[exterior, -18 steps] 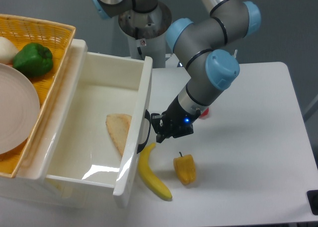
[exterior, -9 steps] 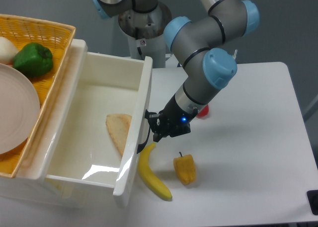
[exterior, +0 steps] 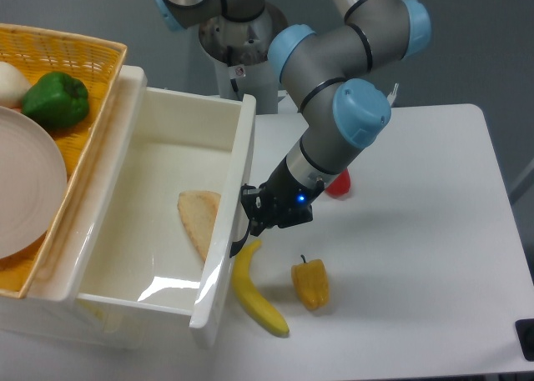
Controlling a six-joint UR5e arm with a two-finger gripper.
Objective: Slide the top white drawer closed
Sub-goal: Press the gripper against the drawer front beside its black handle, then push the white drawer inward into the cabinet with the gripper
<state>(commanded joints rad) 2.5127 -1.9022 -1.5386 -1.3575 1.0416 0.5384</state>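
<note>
The glossy cream-white top drawer (exterior: 158, 223) stands pulled far out of its cabinet, its panelled front (exterior: 227, 231) facing the table and its curved black handle (exterior: 245, 223) on that face. Over the last second the black two-finger gripper (exterior: 253, 214) has crept leftward, from just clear of the front to right against the handle, and the arm's blue-capped grey elbow (exterior: 360, 114) has shifted left with it. The drawer itself has not moved yet, so the push appears only about to begin; contact looks made or very nearly so. The claw is pressed nearly shut, though the fingers are dark against the dark handle.

Inside the drawer lies a flat tan wedge of bread (exterior: 198, 218). On the table just beside the front lie a yellow banana (exterior: 254, 293) and a yellow bell pepper (exterior: 310, 283); the banana sits close enough that it could be nudged.

No brand, label or writing is legible anywhere.
</note>
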